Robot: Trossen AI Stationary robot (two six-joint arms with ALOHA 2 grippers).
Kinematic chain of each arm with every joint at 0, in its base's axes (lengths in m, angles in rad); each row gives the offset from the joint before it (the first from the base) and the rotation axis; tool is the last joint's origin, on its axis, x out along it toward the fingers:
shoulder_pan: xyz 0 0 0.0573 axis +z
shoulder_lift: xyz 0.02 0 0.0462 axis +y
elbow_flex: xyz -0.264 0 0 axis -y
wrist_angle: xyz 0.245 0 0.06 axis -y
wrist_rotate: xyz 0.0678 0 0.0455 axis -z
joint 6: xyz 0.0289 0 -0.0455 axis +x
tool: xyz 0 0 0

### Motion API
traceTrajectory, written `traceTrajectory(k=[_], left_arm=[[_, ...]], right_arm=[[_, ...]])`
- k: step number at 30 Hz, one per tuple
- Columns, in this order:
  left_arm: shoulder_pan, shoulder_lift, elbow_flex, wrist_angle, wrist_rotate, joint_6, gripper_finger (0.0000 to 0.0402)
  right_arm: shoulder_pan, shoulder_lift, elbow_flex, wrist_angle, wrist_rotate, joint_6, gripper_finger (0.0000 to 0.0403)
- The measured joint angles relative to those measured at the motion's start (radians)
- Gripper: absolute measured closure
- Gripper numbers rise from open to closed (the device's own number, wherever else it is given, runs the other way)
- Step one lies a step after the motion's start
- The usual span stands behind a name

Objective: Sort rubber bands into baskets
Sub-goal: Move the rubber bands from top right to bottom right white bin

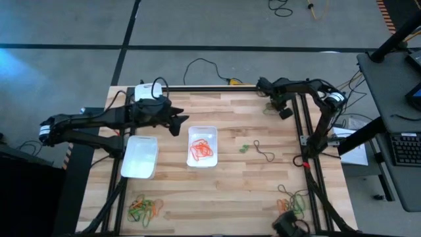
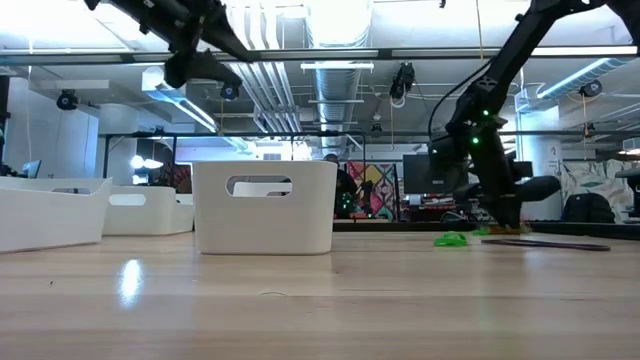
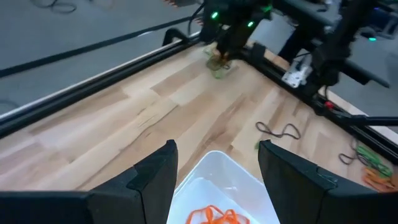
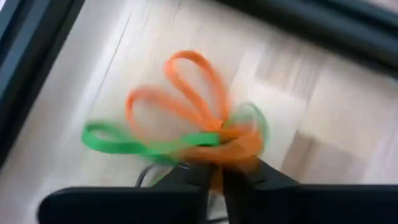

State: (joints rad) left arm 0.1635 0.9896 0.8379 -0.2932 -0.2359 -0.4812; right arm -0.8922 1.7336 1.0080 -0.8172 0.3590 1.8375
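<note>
While the right gripper (image 4: 214,171) is lowered at the far right corner of the wooden surface (image 1: 230,191), its jaws are seen pinched together on a tangle of orange and green rubber bands (image 4: 186,118), with the loops fanned out past the fingertips just above the wood. From the high view the same gripper (image 1: 284,110) is found close beside the black frame rail (image 1: 299,125) at the surface's right edge. The left gripper (image 3: 214,165) is held in the air above the far end of the middle basket (image 1: 202,146), its jaws spread wide and holding nothing. Orange rubber bands (image 1: 201,151) are gathered inside that middle basket. A second basket (image 1: 139,157) is placed just left of it and looks bare from above, and a third basket (image 1: 148,90) is set at the far left corner, partly covered by the left arm. On the open wood right of the middle basket a small green band (image 1: 244,147) and a dark band (image 1: 264,153) are laid near each other. A heap of mixed orange and green bands (image 1: 145,208) is left at the near left corner, and another mixed heap (image 1: 293,201) at the near right
</note>
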Motion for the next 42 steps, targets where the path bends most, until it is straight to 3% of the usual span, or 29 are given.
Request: traceTrajectory(k=[7,17,23,29,33,37,42], left_arm=[[-0.019,-0.090,0.000,0.002,0.001,0.064,0.0194],[-0.019,-0.147,0.000,-0.034,0.018,0.136,0.0194],[-0.021,-0.149,-0.001,-0.058,0.043,0.159,0.0194],[-0.026,-0.155,-0.001,-0.071,0.045,0.159,0.0194],[-0.026,-0.156,-0.001,-0.071,0.045,0.159,0.0194],[-0.026,-0.154,-0.001,-0.071,0.045,0.159,0.0194],[-0.026,-0.154,-0.001,-0.070,0.045,0.159,0.0194]], right_arm=[[0.200,-0.004,0.010,0.015,-0.016,-0.026,0.0390],[0.557,-0.003,0.104,0.036,-0.028,-0.295,0.0390],[0.708,-0.003,0.155,0.055,-0.034,-0.527,0.0390],[0.747,-0.003,0.170,0.055,-0.146,-0.662,0.0376],[0.739,-0.003,0.170,0.056,-0.234,-0.719,0.0324],[0.709,-0.008,0.201,0.049,-0.238,-0.747,0.0267],[0.646,-0.021,0.267,0.030,-0.290,-0.810,0.0223]])
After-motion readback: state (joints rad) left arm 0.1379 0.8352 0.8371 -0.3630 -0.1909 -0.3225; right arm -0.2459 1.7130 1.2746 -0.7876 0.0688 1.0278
